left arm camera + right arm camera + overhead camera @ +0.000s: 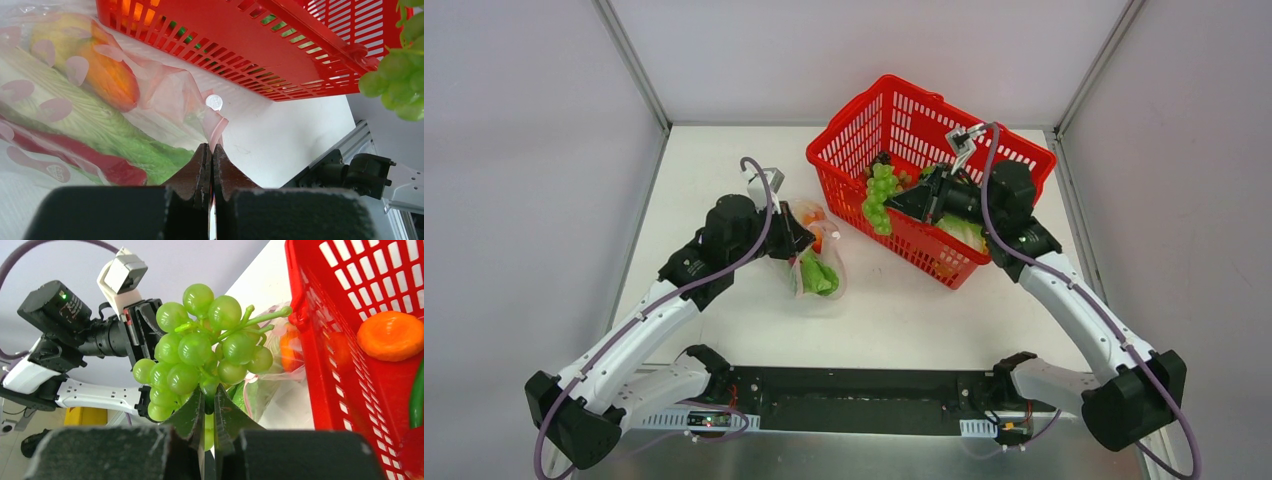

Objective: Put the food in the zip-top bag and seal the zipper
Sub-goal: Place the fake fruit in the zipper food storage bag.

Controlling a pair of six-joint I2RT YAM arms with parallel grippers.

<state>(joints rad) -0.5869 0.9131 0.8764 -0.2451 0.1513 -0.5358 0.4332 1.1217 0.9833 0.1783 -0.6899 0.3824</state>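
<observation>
Zip-top bag [816,270]: loading step, we judge. Left jaws together, pinching its edge; right jaws clamped on grape bunch [200,355]. Next we need bag held open, bunch carried across.

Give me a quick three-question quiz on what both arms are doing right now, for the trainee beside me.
1. True or false: the right gripper is shut on the green grapes.
2. What does the left gripper pinch? A) the edge of the zip-top bag B) the green grapes C) nothing
3. Fill in: the cabbage lies inside the ____.
Key: 1 true; 2 A; 3 zip-top bag.
</observation>
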